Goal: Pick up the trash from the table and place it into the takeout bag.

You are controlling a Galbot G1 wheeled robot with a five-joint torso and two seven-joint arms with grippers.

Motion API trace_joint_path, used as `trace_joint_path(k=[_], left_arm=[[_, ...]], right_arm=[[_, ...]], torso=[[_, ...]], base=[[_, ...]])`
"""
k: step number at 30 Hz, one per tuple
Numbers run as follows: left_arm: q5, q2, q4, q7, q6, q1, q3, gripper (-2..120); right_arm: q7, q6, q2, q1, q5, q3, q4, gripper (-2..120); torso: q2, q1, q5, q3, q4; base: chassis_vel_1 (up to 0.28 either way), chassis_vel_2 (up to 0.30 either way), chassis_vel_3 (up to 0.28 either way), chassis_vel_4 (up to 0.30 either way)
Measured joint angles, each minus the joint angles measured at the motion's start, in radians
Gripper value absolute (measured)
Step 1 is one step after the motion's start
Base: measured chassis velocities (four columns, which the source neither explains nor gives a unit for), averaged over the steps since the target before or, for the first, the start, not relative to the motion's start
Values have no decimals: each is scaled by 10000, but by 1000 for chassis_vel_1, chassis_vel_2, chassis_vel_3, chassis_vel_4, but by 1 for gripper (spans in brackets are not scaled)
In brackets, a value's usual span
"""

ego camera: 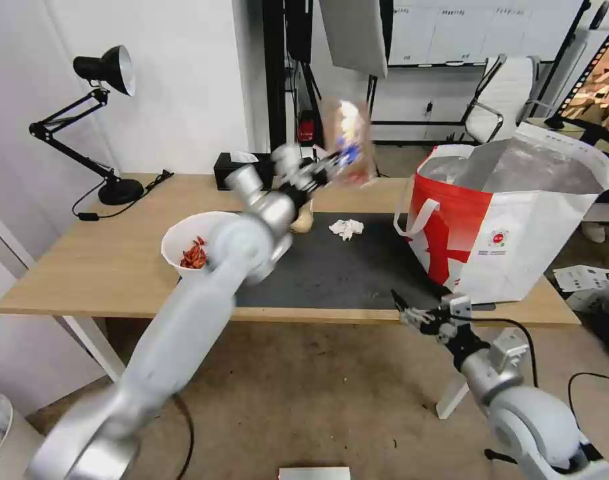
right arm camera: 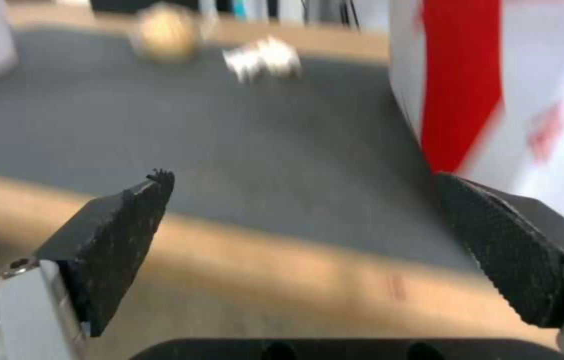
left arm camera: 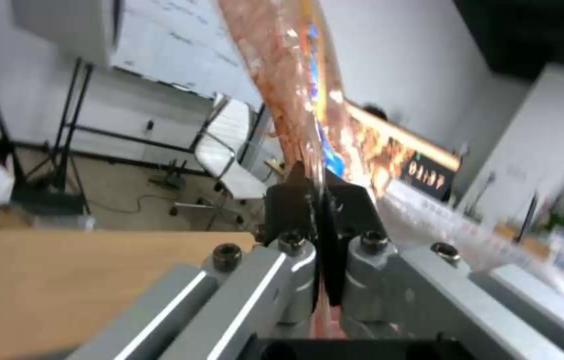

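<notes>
My left gripper (ego camera: 328,163) is shut on the edge of the clear plastic bag (ego camera: 348,141), holding it up in the air over the back of the table (ego camera: 98,260). In the left wrist view the plastic bag rises out of the shut fingertips (left arm camera: 295,197). A white bowl (ego camera: 191,240) of red scraps stands at the mat's left edge. On the dark mat (ego camera: 344,273) lie a beige lump (ego camera: 303,219) and a crumpled tissue (ego camera: 346,229). The red-and-white takeout bag (ego camera: 518,220) stands open on the right. My right gripper (ego camera: 411,313) hangs open just off the table's front edge, next to the bag (right arm camera: 495,75).
A black desk lamp (ego camera: 104,73) and its cable occupy the table's far left. A black tissue box (ego camera: 241,170) sits at the back edge. Behind the table stand a white office chair (ego camera: 501,93) and black stand poles.
</notes>
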Motion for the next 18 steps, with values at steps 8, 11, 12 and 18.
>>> trace_joint_path(k=[8, 11, 12, 18], left_arm=[[2865, -1976, 2675, 1275, -876, -2144, 1512, 0], [3704, -2356, 3270, 1759, -1095, -2533, 1852, 0], [4192, -2384, 3446, 2007, -1218, -2590, 2011, 0], [5994, -2329, 3994, 2878, -1759, -2412, 2482, 0]], right_arm=[[-51, -69, 584, -431, -510, 155, 250, 100], [-62, -69, 706, -417, -544, 88, 272, 100], [-67, -70, 733, -414, -553, 70, 273, 100], [-91, -38, 749, -483, -553, 110, 265, 100]], torso=[[-1, 0, -1, -1, 1], [-1, -1, 0, -1, -1], [0, -1, 0, -2, 0], [-2, 0, -4, 0, 7]], base=[[0, 0, 0, 0], [0, 0, 0, 0], [0, 0, 0, 0], [0, 0, 0, 0]])
